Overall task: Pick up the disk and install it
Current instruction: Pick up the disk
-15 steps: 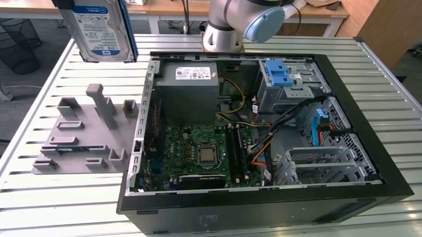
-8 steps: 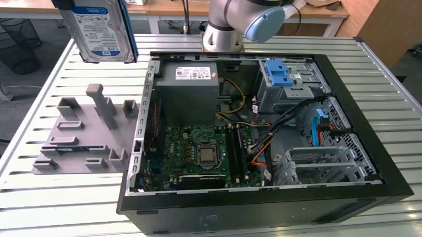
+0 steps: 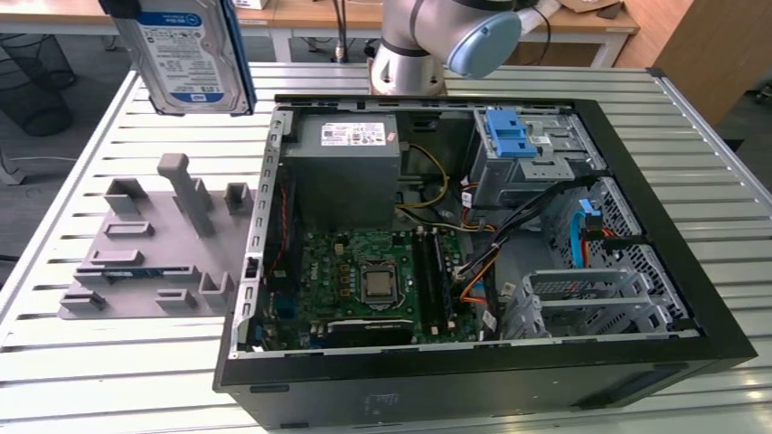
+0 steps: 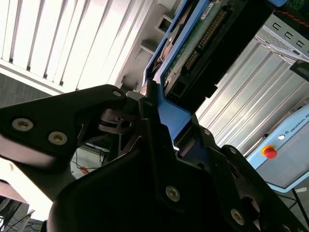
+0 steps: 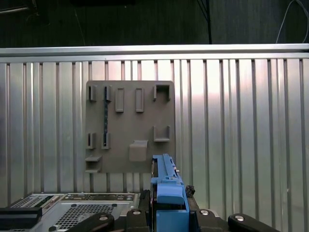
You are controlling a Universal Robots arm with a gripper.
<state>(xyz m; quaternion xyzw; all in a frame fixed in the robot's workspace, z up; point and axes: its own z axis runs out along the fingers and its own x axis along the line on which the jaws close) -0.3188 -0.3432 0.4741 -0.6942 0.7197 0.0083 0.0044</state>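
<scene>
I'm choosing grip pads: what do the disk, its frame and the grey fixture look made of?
The disk: silver metal casing, dull sheen, under a white-and-blue printed label. Its frame: blue plastic, smooth and moulded-looking. The grey fixture: matte, uniform, unreflective; probably plastic, though that is uncertain.

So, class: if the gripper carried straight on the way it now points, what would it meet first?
Probably the grey holder plate on the slatted table, with the disk in the gripper touching first; depth is unclear, so it could land on slats beside it.
</scene>
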